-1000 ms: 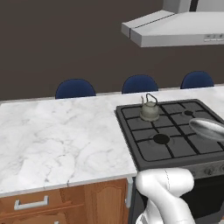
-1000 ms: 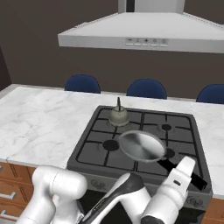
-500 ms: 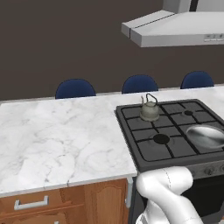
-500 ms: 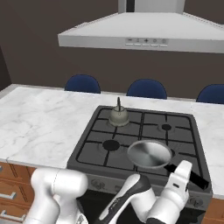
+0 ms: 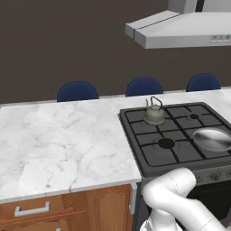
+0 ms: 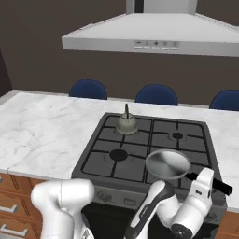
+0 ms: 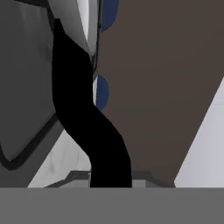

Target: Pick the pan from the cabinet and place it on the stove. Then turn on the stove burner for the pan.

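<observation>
pan (image 6: 167, 164) lower than before, now sitting on stove (image 6: 140, 149) front-right burner, at 4 o'clock from kettle (image 6: 126, 123); black handle runs forward and right between jaws, grip state cannot tell

White marble counter (image 5: 58, 135) carrying black stove (image 6: 140, 161); kettle (image 6: 126, 124) sitting on rear-left grate, pan (image 6: 168, 164) lying front-right.

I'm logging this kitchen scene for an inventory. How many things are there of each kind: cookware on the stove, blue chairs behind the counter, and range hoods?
Cookware on the stove: 2, the pan and the kettle
Blue chairs: 3
Range hoods: 1
Total: 6
</observation>
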